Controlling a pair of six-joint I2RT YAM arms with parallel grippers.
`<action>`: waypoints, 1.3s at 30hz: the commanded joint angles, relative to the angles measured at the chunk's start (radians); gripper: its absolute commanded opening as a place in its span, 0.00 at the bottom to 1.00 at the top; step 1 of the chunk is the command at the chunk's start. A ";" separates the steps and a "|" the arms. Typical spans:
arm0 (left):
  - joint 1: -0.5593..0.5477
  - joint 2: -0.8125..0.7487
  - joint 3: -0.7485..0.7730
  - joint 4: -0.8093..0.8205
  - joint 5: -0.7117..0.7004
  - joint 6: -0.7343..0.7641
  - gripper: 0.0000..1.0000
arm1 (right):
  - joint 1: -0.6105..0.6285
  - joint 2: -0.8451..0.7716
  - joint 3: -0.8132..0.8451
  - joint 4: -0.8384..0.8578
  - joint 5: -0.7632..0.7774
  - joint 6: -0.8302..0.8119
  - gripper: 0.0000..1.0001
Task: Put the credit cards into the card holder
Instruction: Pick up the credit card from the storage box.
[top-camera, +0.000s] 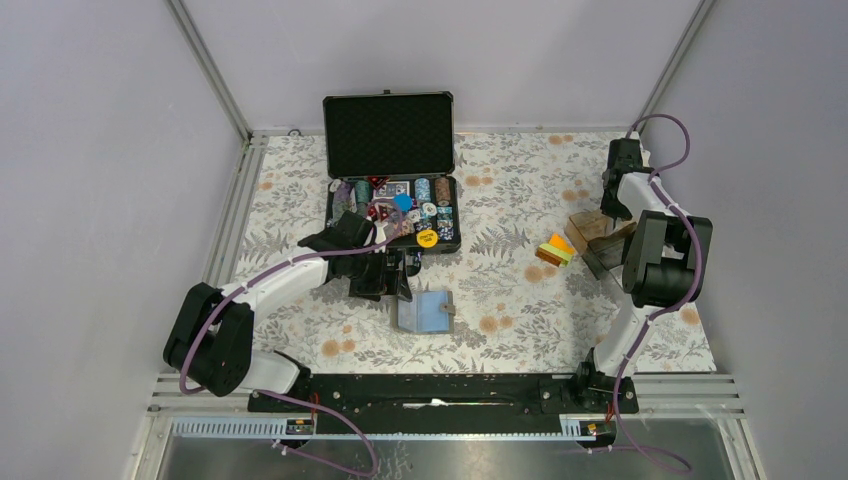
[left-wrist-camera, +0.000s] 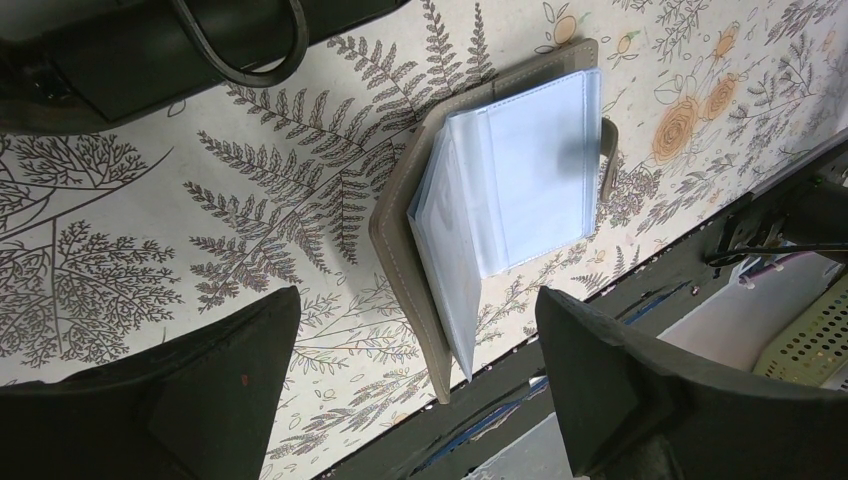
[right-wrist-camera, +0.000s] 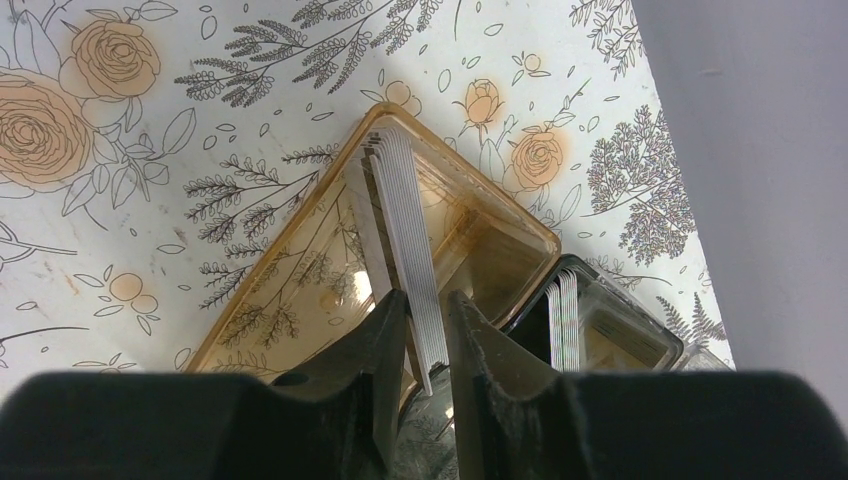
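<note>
Far across the floral tablecloth (top-camera: 500, 290), the black chip case (top-camera: 390, 135) stands with its lid up, and rows of poker chips (top-camera: 442, 190) fill its tray. Near the centre lies the card holder (top-camera: 425, 312), spread open with its clear sleeves facing up. The left gripper (left-wrist-camera: 415, 300) hangs over it, fingers wide apart, holding nothing. To the right, a few items (top-camera: 555, 250) — orange, yellow, green — sit in a small loose pile on the cloth, well apart from the card holder and just left of the brownish acrylic box (right-wrist-camera: 300, 290). Inside that box a stack of thin pale credit cards (right-wrist-camera: 400, 200) stands on edge; the right gripper (right-wrist-camera: 425, 300) is closing on its near end. A second clear box (right-wrist-camera: 630, 340), touching the first, holds a smaller pale stack (right-wrist-camera: 565, 320).
</note>
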 joint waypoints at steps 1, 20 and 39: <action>-0.005 -0.012 0.039 0.015 0.024 0.016 0.92 | -0.001 -0.028 0.038 -0.013 0.013 0.001 0.27; -0.006 -0.014 0.042 0.010 0.022 0.016 0.92 | -0.001 -0.059 0.037 -0.014 -0.028 0.007 0.13; -0.008 -0.021 0.041 0.010 0.024 0.017 0.92 | -0.001 -0.105 0.034 0.000 -0.093 -0.013 0.02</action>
